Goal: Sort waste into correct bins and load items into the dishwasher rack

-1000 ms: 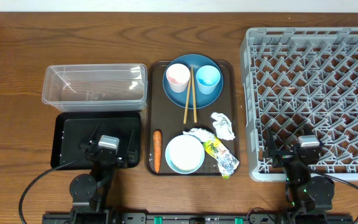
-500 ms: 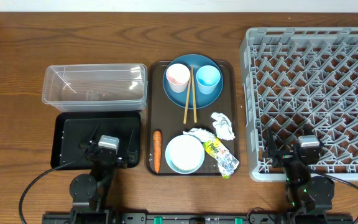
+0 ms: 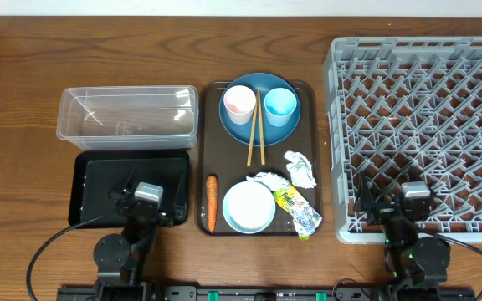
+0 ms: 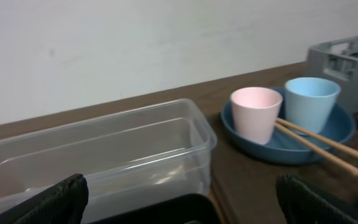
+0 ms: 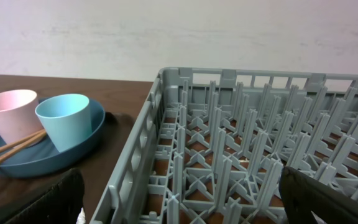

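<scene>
Your left gripper [image 3: 149, 191] hangs released over the shallow black rectangular tray [image 3: 99, 180], and your right gripper [image 3: 414, 188] hangs released over the grey pegged plastic rack's [image 3: 417, 100] near edge. The orange carrot [image 3: 211, 203] and crumpled white paper [image 3: 300, 167] sit on the dark brown serving tray [image 3: 224, 163].

A: Where does the top view sit?
B: Straight above the table [image 3: 23, 100], looking down. It is far enough off to hold the tub [image 3: 128, 113], black tray [image 3: 99, 180], brown tray [image 3: 212, 142] and rack [image 3: 331, 134] all at once.
A: The left wrist?
B: Low, near table height, facing the back wall [image 4: 135, 43]. It is close over the tub, with the plate [image 4: 269, 149] off to the right.
A: The right wrist?
B: Also low and facing the wall, close on the rack.
A: Any overlap?
B: Both wrist views catch the plate, pink cup [image 4: 255, 113], blue cup [image 4: 311, 102] and chopsticks [image 4: 319, 148]. The top view sees them too.
</scene>
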